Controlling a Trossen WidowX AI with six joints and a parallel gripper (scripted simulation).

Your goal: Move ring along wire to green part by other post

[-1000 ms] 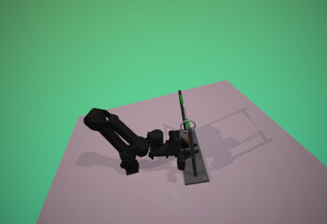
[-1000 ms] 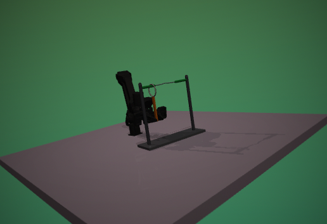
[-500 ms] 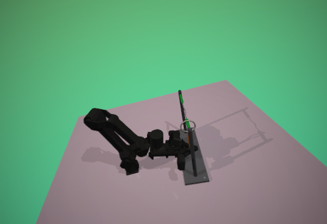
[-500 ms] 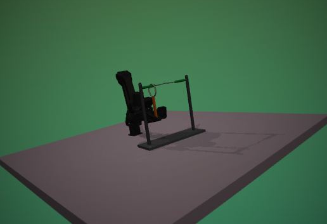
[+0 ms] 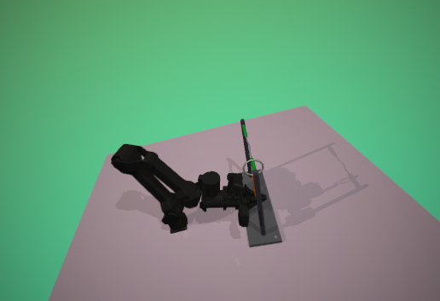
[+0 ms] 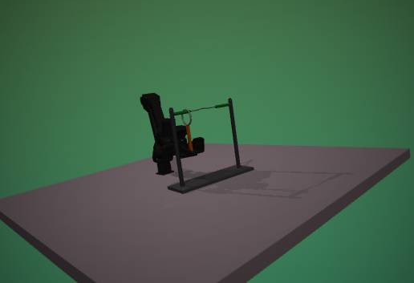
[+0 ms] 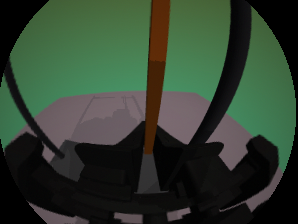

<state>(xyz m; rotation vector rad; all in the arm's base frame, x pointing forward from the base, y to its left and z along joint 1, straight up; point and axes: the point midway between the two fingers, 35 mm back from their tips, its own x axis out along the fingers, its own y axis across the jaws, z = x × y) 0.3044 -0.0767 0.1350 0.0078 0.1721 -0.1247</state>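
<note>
The ring (image 5: pixel 263 167) (image 6: pixel 191 118) is around the near green part (image 5: pixel 252 164) (image 6: pixel 177 113) of the wire, close to the near post (image 5: pixel 259 213) (image 6: pixel 176 148). Its orange handle (image 5: pixel 254 185) (image 6: pixel 189 137) (image 7: pixel 157 75) points down. My gripper (image 5: pixel 257 198) (image 6: pixel 193 152) (image 7: pixel 147 124) is shut on the handle's lower end. The thin grey part (image 6: pixel 202 108) of the wire runs to the other green part (image 5: pixel 244 130) (image 6: pixel 222 105) at the far post (image 6: pixel 234 136). Whether the ring touches the green part is too small to tell.
The posts stand on a dark base plate (image 5: pixel 273 230) (image 6: pixel 217 177), which lies below my gripper. In the wrist view, a thick dark post (image 7: pixel 240 40) rises close on the right, and a thinner-looking one (image 7: pixel 24 107) stands on the left. Shadows lie on the table (image 5: pixel 341 243) (image 6: pixel 120 220).
</note>
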